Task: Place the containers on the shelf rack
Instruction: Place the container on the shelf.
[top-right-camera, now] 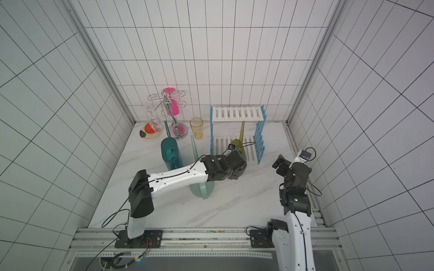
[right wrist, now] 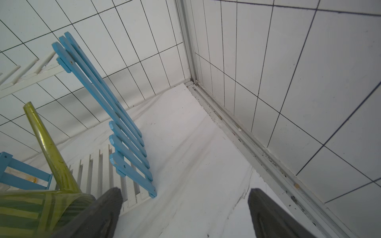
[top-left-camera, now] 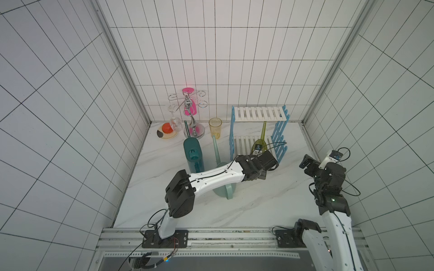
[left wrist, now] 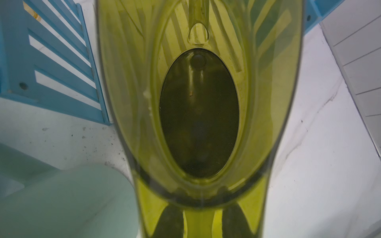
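The translucent olive-green container lies partly over the lower tier of the shelf rack. Its spout points back under the upper shelf. My left gripper is shut on its handle, and the fingers show dark through the plastic. The dark teal container and the pale mint container stand on the table left of the rack. My right gripper hangs open and empty right of the rack.
At the back left stand a chrome glass-hanger stand with a clear wine glass and a pink cup, a yellow cup, and a small plate. Tiled walls close in the table on three sides.
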Tool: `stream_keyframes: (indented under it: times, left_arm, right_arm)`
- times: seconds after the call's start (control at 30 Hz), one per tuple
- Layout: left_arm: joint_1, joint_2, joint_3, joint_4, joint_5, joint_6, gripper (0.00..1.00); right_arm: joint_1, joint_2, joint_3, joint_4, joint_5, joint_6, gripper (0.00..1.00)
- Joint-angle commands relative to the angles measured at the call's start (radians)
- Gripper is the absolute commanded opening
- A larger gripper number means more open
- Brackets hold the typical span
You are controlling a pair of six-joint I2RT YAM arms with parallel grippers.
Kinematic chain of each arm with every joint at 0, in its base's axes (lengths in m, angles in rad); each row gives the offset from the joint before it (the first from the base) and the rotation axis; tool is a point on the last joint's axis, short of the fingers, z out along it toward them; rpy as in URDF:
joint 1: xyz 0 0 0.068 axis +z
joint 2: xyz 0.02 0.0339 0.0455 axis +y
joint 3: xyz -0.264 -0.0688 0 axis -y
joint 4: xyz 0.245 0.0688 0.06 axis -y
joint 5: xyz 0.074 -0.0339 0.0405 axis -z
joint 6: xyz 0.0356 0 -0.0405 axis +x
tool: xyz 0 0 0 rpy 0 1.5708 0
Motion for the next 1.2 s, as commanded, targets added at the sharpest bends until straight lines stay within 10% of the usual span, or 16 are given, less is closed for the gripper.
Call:
stream_keyframes:
  times: [0.0,1.17]
  left_arm:
    - [-0.006,0.008,0.038,0.047,0.000,-0.004,0.00]
    - [0.095,0.415,0.512,0.052,-0.125,0.101,0.00]
  right_arm:
    - [-0.010,-0.008,0.029,-0.013,-0.014,-0.014,0.99]
    - [-0.010,-0.038,0.040,-0.039,0.014,-0.027,0.99]
